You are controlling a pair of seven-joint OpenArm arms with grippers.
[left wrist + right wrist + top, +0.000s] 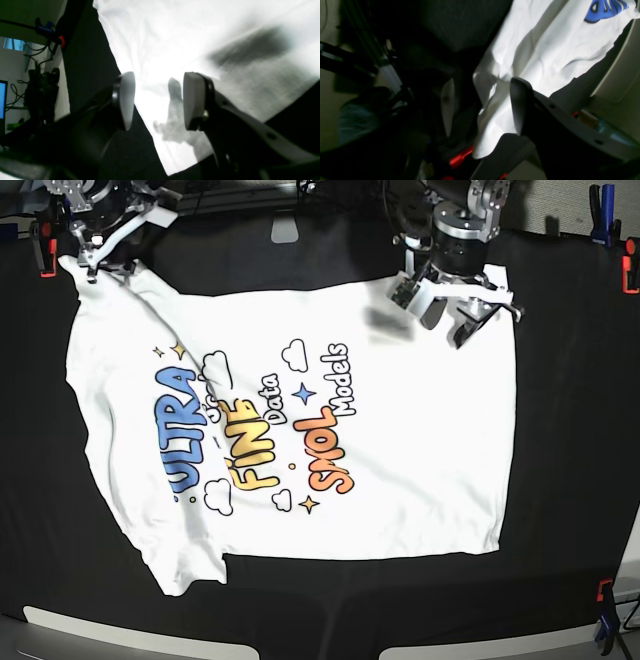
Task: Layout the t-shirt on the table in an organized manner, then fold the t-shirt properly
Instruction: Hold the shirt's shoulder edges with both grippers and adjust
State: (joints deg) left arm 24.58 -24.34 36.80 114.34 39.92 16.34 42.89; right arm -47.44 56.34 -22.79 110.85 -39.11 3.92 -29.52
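T-shirt (300,430) lying print-up on black counter (570,480), reading "ULTRA FINE Data SMOL Models". Left claw (156,100) hovering spread over plain hem corner, grasping nothing. Right claw (482,105) gaping above bunched sleeve edge, not clenched.

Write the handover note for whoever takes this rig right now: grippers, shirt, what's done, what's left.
Left gripper: open, holding nothing, over the t-shirt's hem corner.
Right gripper: jaws apart above the bunched corner near the sleeve; holding nothing.
T-shirt: print up on the table, mostly spread out.
Done: the rough layout.
Left: smooth the wrinkled, tucked sleeve side, then all the folding.
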